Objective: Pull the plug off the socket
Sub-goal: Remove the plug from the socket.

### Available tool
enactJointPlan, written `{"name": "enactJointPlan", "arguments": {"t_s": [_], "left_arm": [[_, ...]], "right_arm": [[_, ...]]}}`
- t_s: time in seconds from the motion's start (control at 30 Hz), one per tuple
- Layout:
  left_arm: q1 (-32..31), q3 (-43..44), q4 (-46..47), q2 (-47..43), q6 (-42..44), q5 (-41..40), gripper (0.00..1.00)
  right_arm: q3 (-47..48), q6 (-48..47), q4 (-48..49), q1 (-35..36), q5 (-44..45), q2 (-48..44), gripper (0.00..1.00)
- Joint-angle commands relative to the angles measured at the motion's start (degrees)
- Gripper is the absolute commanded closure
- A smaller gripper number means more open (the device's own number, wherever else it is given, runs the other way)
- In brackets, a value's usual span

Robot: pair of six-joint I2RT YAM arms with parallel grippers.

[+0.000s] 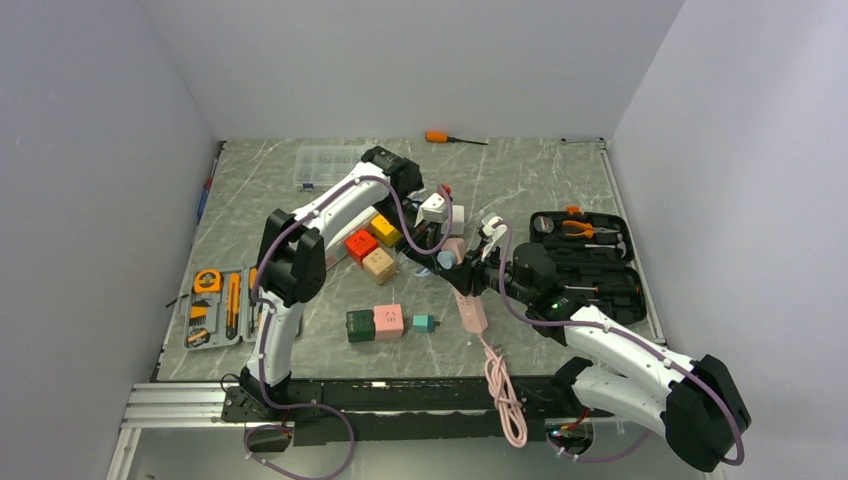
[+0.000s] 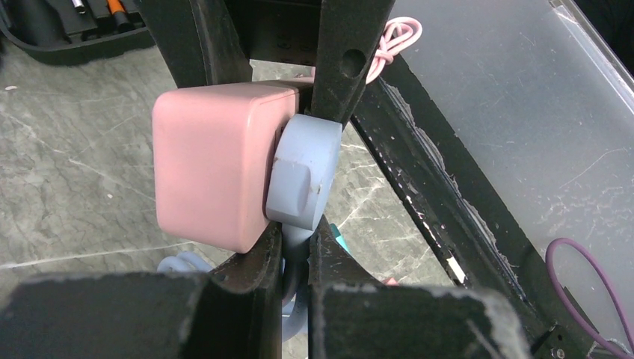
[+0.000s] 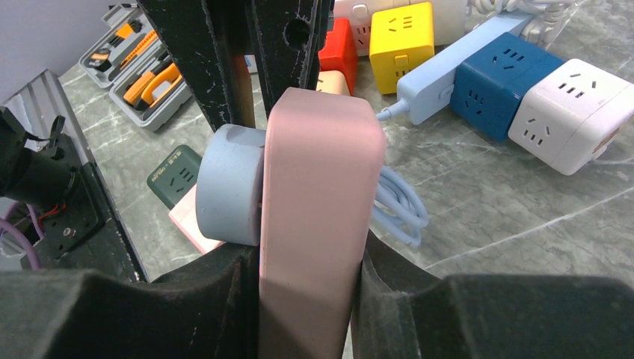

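A pink power strip socket (image 1: 458, 249) is held up off the table in the middle. A pale blue round plug (image 1: 445, 260) sits against its face. In the left wrist view my left gripper (image 2: 297, 250) is shut on the plug's (image 2: 303, 172) neck, right beside the socket (image 2: 213, 164). In the right wrist view my right gripper (image 3: 310, 262) is shut on the socket body (image 3: 318, 202), with the plug (image 3: 228, 183) pressed to its left face. The plug's blue cable (image 3: 400, 206) coils behind the socket.
Coloured cube sockets (image 1: 370, 245) lie left of the grippers, more (image 1: 388, 322) nearer the front. An open black tool case (image 1: 585, 262) is at the right, a tool tray (image 1: 215, 305) at the left. The strip's pink cable (image 1: 503, 385) runs to the front edge. A screwdriver (image 1: 450, 138) lies at the back.
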Motion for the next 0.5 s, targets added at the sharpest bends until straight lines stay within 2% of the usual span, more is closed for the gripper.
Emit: {"name": "enactJointPlan", "arguments": {"t_s": [0.0, 0.03, 0.27, 0.47], "left_arm": [[-0.5, 3.2, 0.7, -1.7, 1.1, 1.1, 1.0], [-0.4, 3.2, 0.7, -1.9, 1.2, 1.1, 1.0], [-0.2, -0.2, 0.6, -6.1, 3.7, 1.5, 1.0], [0.4, -7.1, 0.4, -12.2, 6.6, 1.7, 1.0]], "right_arm": [[2.4, 0.3, -1.4, 1.0, -4.1, 0.3, 0.98], [2.2, 0.5, -1.6, 1.0, -3.4, 0.4, 1.0], [2.5, 2.3, -3.6, 0.1, 7.7, 3.3, 1.0], [1.1, 2.6, -3.1, -1.7, 9.9, 3.8, 1.0]]}}
